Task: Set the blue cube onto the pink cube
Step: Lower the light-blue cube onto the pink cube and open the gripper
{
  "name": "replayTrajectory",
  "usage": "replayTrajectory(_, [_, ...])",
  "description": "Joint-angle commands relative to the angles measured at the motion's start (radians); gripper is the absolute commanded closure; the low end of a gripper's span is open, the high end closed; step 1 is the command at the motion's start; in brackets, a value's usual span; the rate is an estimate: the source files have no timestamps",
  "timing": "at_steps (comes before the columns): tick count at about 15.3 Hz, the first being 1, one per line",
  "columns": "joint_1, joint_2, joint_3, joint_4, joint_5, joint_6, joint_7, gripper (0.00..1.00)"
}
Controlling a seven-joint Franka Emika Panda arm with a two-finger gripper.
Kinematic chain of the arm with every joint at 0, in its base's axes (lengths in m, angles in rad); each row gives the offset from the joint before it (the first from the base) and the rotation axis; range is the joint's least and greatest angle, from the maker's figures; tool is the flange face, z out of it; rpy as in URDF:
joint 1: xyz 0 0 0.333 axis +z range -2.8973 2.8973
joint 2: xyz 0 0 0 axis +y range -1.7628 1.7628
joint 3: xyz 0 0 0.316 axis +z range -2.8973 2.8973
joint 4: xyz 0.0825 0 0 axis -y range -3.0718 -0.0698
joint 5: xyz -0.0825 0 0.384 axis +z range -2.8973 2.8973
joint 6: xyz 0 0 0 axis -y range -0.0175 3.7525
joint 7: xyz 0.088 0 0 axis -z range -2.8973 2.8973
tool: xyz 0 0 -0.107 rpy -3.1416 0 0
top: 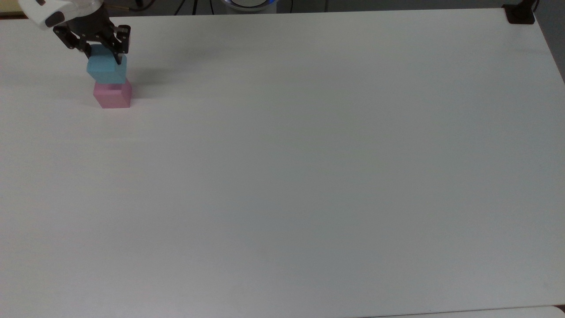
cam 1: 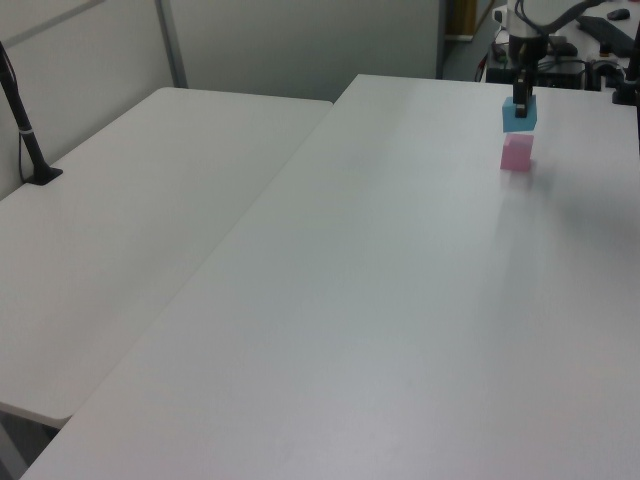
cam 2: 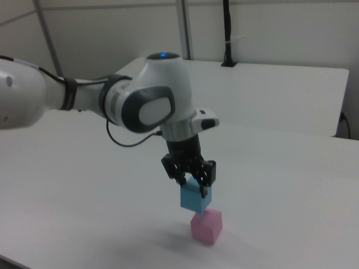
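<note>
the blue cube (top: pixel 106 70) covers the rear top of the pink cube (top: pixel 113 95) in the top view, so whether they touch can't be told there. the gripper (top: pixel 102 56) fingers hide the cube's upper faces. the arm (cam 2: pixel 84 98) is cut off at the right view's left edge.

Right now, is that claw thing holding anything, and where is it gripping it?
Yes: the gripper holds the blue cube by its upper part, above the pink cube.

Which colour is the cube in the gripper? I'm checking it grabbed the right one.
Light blue: the blue cube in the gripper, clearest in the right view.
</note>
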Motion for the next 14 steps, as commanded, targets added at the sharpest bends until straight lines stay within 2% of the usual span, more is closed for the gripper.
replayTrajectory(1, [-0.023, -0.039, 0.001, -0.07, -0.008, 0.077, -0.03, 0.62])
replayTrajectory(14, [-0.05, 0.002, -0.004, -0.088, -0.01, 0.142, -0.047, 0.61])
